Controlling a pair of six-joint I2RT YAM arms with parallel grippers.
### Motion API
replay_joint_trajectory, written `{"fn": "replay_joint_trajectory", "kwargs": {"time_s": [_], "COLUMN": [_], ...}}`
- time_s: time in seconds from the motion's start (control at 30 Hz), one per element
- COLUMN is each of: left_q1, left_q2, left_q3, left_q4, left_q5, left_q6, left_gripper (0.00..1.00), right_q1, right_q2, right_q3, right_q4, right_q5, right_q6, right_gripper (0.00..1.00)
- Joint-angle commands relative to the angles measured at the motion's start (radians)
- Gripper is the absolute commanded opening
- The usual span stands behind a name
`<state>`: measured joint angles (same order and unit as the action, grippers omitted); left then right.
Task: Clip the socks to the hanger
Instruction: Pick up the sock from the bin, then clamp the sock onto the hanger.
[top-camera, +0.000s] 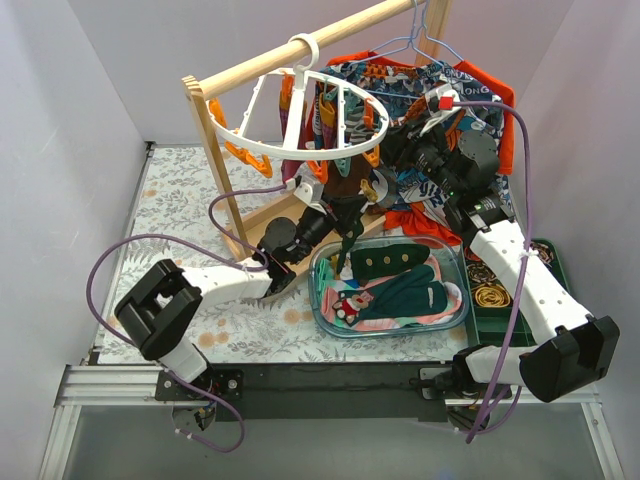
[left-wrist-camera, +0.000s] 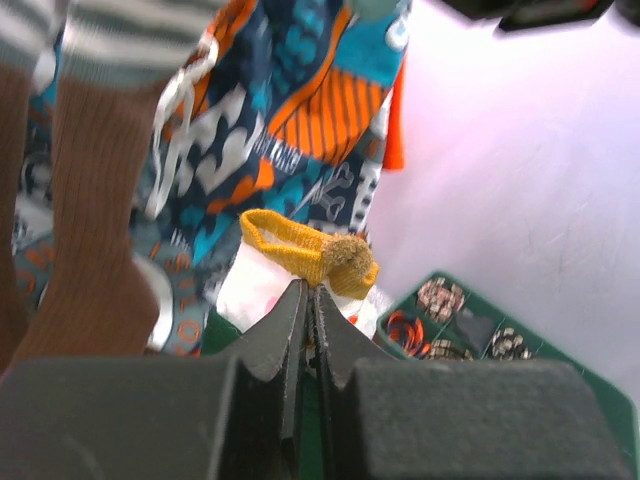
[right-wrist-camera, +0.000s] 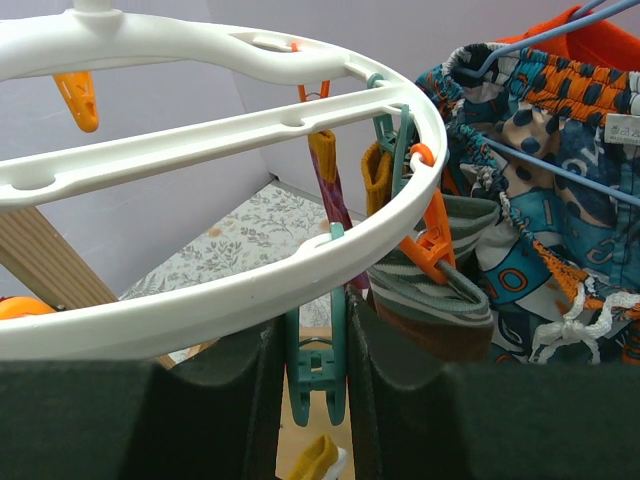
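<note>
The white ring hanger (top-camera: 300, 143) hangs by its hook from the wooden rail; its rim (right-wrist-camera: 250, 290) crosses the right wrist view. My right gripper (right-wrist-camera: 315, 330) is under that rim, shut on a teal clip peg (right-wrist-camera: 318, 365), one finger pressing each side. In the top view it (top-camera: 398, 150) is at the ring's right edge. My left gripper (left-wrist-camera: 310, 290) is shut on a sock (left-wrist-camera: 305, 250) whose yellow cuff and white part stick out past the fingertips. It (top-camera: 340, 212) is below the ring, with a dark green length (top-camera: 345, 245) hanging from it. The yellow tip (right-wrist-camera: 318, 460) shows just below the teal peg.
A brown sock with a grey striped cuff (right-wrist-camera: 440, 300) hangs from an orange peg (right-wrist-camera: 432, 240); other socks hang beside it. A clear bin (top-camera: 395, 333) holds more socks. A green compartment tray (top-camera: 495, 300) sits to its right. The patterned shirt (top-camera: 420, 85) hangs behind.
</note>
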<state>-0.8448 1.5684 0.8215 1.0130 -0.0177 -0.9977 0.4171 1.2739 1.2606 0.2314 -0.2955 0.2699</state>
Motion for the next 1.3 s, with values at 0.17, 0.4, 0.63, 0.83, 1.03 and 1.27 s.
{"fn": "replay_joint_trajectory", "kwargs": {"time_s": [0.17, 0.4, 0.63, 0.83, 1.03, 1.27], "left_q1": [0.039, 0.049, 0.052, 0.053, 0.058, 0.062], "left_q2": [0.027, 0.042, 0.064, 0.078, 0.079, 0.087], "left_q3": [0.079, 0.105, 0.136, 0.154, 0.174, 0.194], "left_q4": [0.216, 0.231, 0.219, 0.225, 0.223, 0.211], "left_q5": [0.076, 0.079, 0.088, 0.087, 0.09, 0.091], "left_q6": [0.019, 0.013, 0.008, 0.001, -0.002, -0.002], "left_gripper": [0.0, 0.0, 0.0, 0.0, 0.0, 0.0], "right_q1": [0.006, 0.006, 0.006, 0.006, 0.006, 0.006], "right_q2": [0.024, 0.031, 0.033, 0.035, 0.041, 0.039], "right_q3": [0.03, 0.034, 0.028, 0.033, 0.031, 0.028], "right_q4": [-0.007, -0.007, -0.007, -0.007, -0.007, -0.007], "right_q5": [-0.03, -0.031, -0.039, -0.039, -0.047, -0.048], "right_q6": [0.06, 0.06, 0.068, 0.068, 0.068, 0.066], "right_gripper": [0.01, 0.01, 0.01, 0.01, 0.01, 0.01]}}
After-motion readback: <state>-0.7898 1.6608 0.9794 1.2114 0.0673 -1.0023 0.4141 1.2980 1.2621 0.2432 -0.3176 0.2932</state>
